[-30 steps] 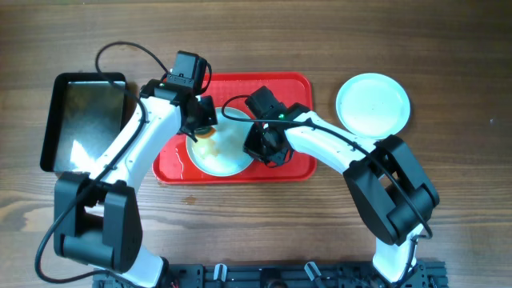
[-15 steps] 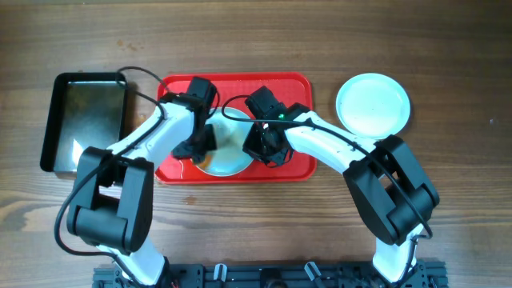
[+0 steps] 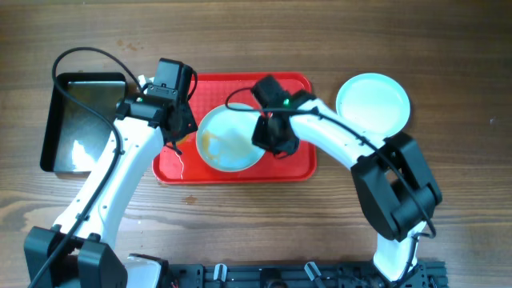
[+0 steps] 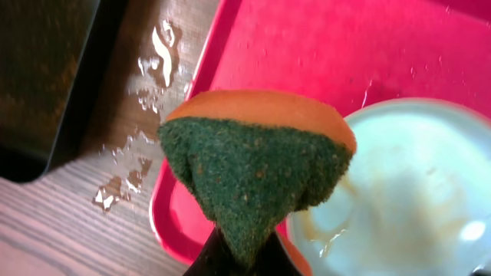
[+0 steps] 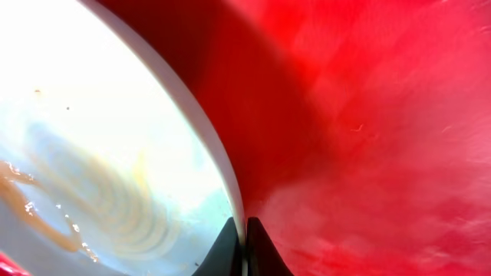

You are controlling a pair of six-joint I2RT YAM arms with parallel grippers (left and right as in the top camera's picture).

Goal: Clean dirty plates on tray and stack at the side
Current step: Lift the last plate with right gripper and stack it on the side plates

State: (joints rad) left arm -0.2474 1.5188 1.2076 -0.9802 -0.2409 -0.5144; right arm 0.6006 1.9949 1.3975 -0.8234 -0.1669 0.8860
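A pale mint-white plate point(image 3: 228, 138) with brown smears lies over the red tray point(image 3: 296, 164). My right gripper point(image 3: 272, 138) is shut on its right rim; the right wrist view shows the rim point(image 5: 201, 126) pinched between the fingers point(image 5: 244, 249) above the tray point(image 5: 368, 138). My left gripper point(image 3: 178, 128) is shut on a green and orange sponge point(image 4: 257, 165), held above the tray's left edge point(image 4: 173, 218), beside the plate point(image 4: 399, 184). Another clean plate point(image 3: 373, 103) lies on the table to the right of the tray.
A black metal pan point(image 3: 84, 120) stands on the table left of the tray. Water drops point(image 4: 146, 84) lie on the wood between pan and tray. The wooden table point(image 3: 464, 200) extends around.
My left gripper has drawn the sponge off the plate, back to the tray's left edge. My right gripper has lifted and tilted the plate, which now looks larger.
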